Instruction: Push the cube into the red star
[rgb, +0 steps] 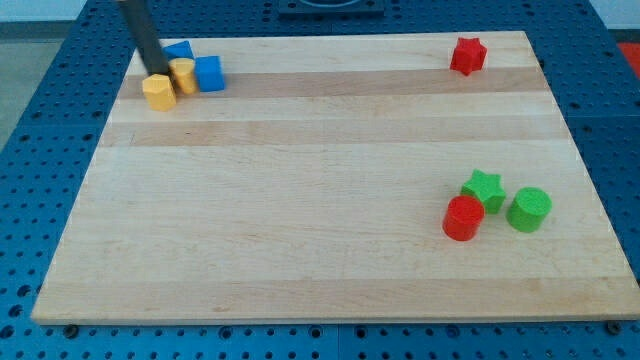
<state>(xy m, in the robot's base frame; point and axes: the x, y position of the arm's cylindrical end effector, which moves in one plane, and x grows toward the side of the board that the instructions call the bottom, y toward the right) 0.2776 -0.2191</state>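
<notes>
Dark rod comes in from the view's top-left; my tip (157, 71) touches the yellow blocks (160, 91) beside the blue cube (209, 73) on the wooden worktop (300, 200) — no pincer fitted, none in view.

My tip (157, 73) sits at the view's top left, rod upright.

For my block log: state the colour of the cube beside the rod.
Blue: the cube, seen in the camera view.
</notes>
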